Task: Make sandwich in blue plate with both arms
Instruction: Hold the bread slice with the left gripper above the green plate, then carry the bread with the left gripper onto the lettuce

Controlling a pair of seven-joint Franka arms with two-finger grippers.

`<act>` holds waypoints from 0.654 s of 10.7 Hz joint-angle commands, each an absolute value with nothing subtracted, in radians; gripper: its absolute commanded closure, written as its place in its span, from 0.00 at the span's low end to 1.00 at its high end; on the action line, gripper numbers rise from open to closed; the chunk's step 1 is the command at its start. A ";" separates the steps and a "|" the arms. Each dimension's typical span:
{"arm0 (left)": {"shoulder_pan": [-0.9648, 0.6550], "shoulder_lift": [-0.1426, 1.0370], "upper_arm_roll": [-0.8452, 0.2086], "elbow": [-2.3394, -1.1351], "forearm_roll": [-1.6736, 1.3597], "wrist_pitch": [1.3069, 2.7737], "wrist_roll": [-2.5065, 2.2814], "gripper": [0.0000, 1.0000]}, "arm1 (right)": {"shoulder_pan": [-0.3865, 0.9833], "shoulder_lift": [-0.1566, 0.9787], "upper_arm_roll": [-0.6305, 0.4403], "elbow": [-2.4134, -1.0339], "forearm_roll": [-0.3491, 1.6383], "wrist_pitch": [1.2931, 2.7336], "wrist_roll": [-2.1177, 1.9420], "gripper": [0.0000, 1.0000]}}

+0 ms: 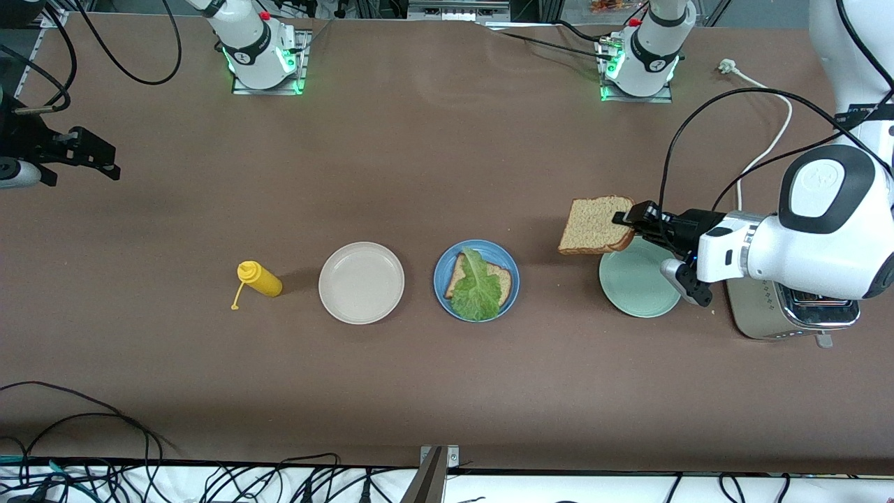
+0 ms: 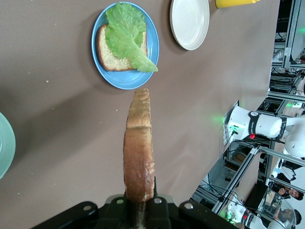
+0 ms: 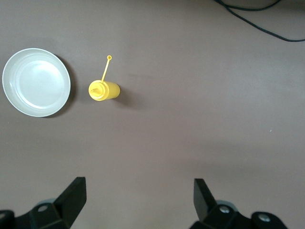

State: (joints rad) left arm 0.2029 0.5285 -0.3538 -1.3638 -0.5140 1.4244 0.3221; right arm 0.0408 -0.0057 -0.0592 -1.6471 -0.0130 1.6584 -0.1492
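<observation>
The blue plate (image 1: 510, 290) (image 2: 125, 81) sits mid-table and carries one brown bread slice (image 1: 501, 279) (image 2: 110, 58) with a ruffled green lettuce leaf (image 1: 477, 288) (image 2: 125, 36) on top. My left gripper (image 1: 632, 218) (image 2: 139, 202) is shut on the crust of a second bread slice (image 1: 594, 225) (image 2: 139, 148). It holds that slice in the air over the edge of the pale green plate (image 1: 639, 283) (image 2: 4, 143), toward the blue plate. My right gripper (image 1: 80, 168) (image 3: 138, 191) waits open and empty, high over the right arm's end of the table.
A beige plate (image 1: 361, 282) (image 3: 35, 82) lies beside the blue plate, with a yellow squeeze bottle (image 1: 260, 278) (image 3: 104, 89) standing upright next to it. A metal toaster (image 1: 793, 314) stands under the left arm. Cables run along the table's edges.
</observation>
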 commanded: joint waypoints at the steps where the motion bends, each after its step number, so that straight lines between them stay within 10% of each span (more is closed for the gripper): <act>1: 0.189 0.592 -0.357 -1.356 -0.604 1.410 0.342 1.00 | 0.043 0.003 -0.057 -1.623 -0.025 1.637 -0.137 0.00; 7: 0.039 0.823 -0.357 -1.344 -0.833 1.696 0.411 1.00 | 0.043 0.003 -0.057 -1.624 -0.025 1.635 -0.137 0.00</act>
